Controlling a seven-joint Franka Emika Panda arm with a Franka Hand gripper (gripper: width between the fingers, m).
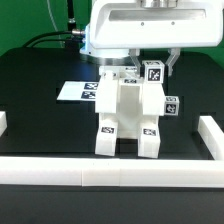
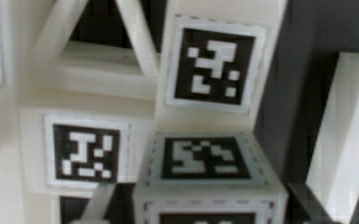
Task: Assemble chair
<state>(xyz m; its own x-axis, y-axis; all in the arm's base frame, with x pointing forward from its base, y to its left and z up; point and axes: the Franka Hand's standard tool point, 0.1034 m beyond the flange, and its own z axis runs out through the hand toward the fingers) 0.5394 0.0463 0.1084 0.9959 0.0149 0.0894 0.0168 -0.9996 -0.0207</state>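
The partly joined white chair lies tipped over at the table's middle, with tags on its two front feet. My gripper hangs over its upper part, toward the exterior view's right, with its jaws either side of a small white tagged block. In the wrist view the gripper closes on that block, which fills the gap between the jaws. Tagged chair faces lie just beyond it. Another tagged chair piece sticks out on the chair's side toward the exterior view's right.
The marker board lies flat on the black table behind the chair, toward the exterior view's left. White border rails run along the front and both sides. Cables hang at the back left.
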